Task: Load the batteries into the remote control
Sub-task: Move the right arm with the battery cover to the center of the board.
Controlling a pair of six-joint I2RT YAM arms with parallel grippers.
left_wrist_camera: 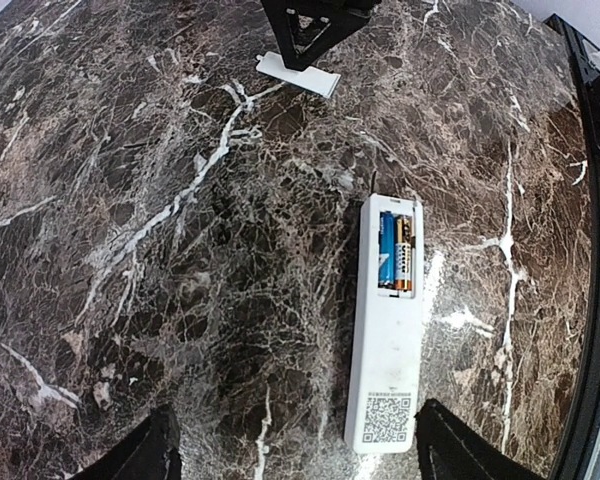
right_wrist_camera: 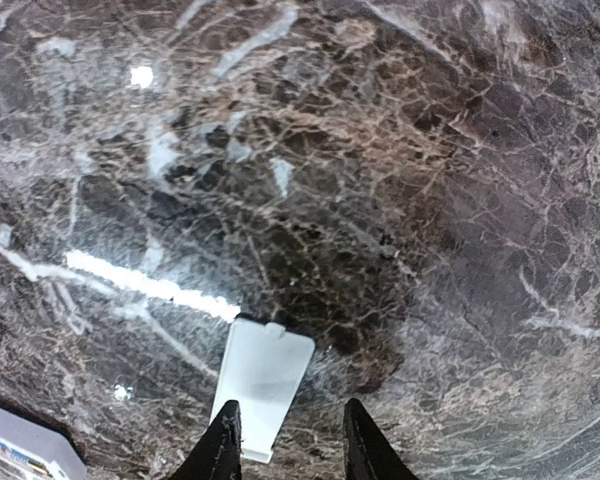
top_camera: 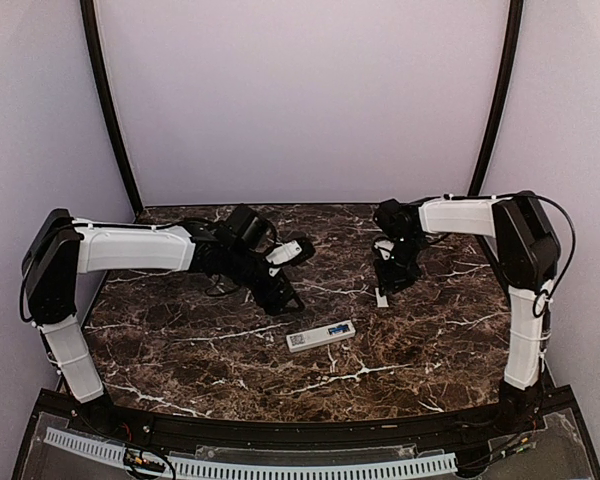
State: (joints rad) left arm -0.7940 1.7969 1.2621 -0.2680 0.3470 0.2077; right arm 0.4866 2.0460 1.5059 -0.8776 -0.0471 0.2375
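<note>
The white remote control (top_camera: 320, 336) lies back up in the middle of the table. In the left wrist view its recess is uncovered, and the remote (left_wrist_camera: 388, 370) holds two batteries (left_wrist_camera: 395, 252) side by side, blue with orange ends. My left gripper (top_camera: 286, 298) hovers above and behind the remote; its jaws (left_wrist_camera: 295, 452) are wide open and empty. My right gripper (top_camera: 385, 284) is low over the pale cover piece (top_camera: 381, 298). In the right wrist view it is open (right_wrist_camera: 290, 445), with the cover (right_wrist_camera: 265, 375) lying flat under the left finger.
Dark marble tabletop (top_camera: 430, 340) with white veins. The black rail of the table's near edge (left_wrist_camera: 598, 300) runs well clear of the remote. The cover and right gripper show at the top of the left wrist view (left_wrist_camera: 298, 75).
</note>
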